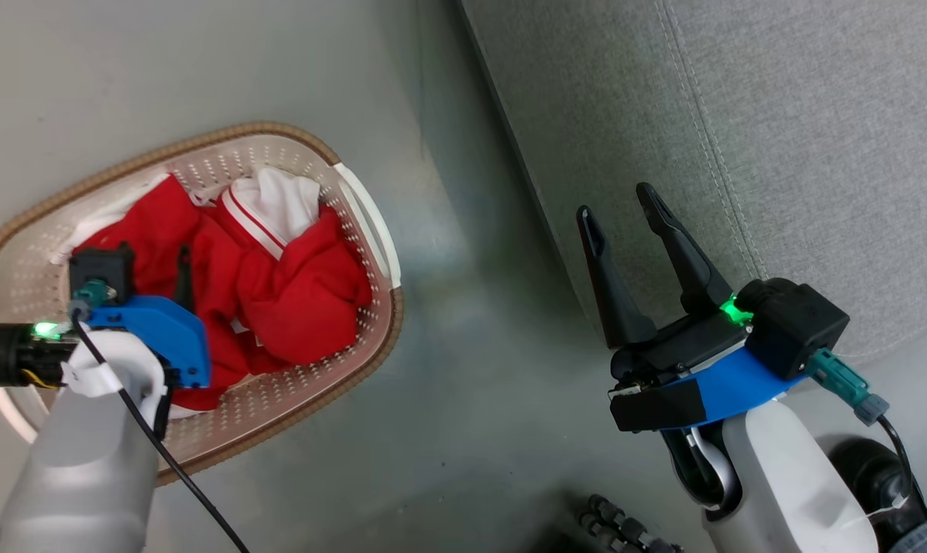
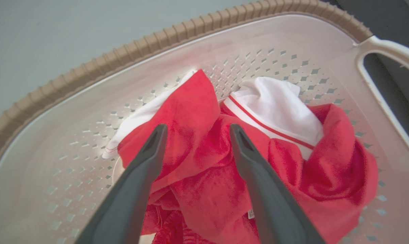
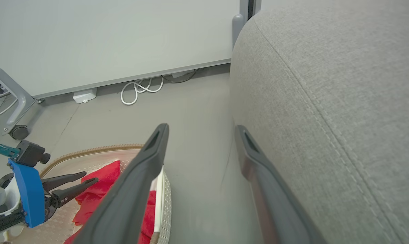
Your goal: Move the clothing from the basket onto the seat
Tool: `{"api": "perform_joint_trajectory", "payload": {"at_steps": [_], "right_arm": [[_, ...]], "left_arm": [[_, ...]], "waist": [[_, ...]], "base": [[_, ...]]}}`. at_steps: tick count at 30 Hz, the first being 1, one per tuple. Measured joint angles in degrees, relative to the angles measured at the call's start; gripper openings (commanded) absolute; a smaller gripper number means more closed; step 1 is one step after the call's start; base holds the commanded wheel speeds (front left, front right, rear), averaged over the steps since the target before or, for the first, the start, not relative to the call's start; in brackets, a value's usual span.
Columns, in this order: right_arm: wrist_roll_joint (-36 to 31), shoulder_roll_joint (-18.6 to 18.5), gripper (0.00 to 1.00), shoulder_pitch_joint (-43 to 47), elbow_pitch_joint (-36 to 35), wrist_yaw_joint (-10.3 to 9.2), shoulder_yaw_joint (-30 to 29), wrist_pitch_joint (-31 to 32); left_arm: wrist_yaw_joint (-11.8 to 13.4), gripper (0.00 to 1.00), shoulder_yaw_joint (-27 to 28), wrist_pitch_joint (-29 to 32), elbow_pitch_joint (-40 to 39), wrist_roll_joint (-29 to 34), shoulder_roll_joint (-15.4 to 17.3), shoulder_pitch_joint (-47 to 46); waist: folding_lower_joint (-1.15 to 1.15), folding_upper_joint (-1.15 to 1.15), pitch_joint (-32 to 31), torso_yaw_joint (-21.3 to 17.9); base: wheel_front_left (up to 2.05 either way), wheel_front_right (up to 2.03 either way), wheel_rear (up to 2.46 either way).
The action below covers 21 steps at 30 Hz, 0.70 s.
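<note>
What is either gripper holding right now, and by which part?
Nothing is held. The left gripper hangs open over the clothing in the basket; the right gripper is open and empty beside the seat.

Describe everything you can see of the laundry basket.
The basket is a cream-white, rounded plastic tub with perforated walls, a brown woven-look rim and white side handles. It stands upright on the grey floor beside the seat, apart from it, holding crumpled red-and-white clothing. The left gripper hangs over it, jaws open.
</note>
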Motion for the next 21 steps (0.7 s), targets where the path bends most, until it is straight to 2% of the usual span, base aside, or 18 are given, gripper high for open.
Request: {"api": "perform_joint_trajectory", "payload": {"at_steps": [5,14,20,21], "right_arm": [[1.0,0.0,1.0,-0.4,-0.6,0.0,1.1,0.0],[3.2,0.0,1.0,-0.7,-1.4,0.0,3.0,0.0],[3.8,0.0,1.0,-1.2,-1.4,0.0,3.2,0.0],[3.9,0.0,1.0,-1.2,-1.4,0.0,3.2,0.0]], "left_arm": [[1.8,1.0,-0.1,0.2,1.6,0.2,1.8,-2.4],[4.5,1.0,0.0,1.8,4.8,-0.2,2.6,-4.3],[4.9,1.0,-0.3,1.5,5.7,-0.6,2.6,-4.5],[4.9,0.79,-0.4,1.5,5.7,-0.7,2.6,-4.6]], "waist": [[0.0,0.0,2.7,-1.2],[0.0,0.0,5.6,-2.8],[-0.01,0.0,6.0,-3.3],[0.0,0.0,6.0,-3.3]], "base": [[0.0,0.0,0.0],[0.0,0.0,0.0],[0.0,0.0,0.0],[0.0,0.0,0.0]]}}
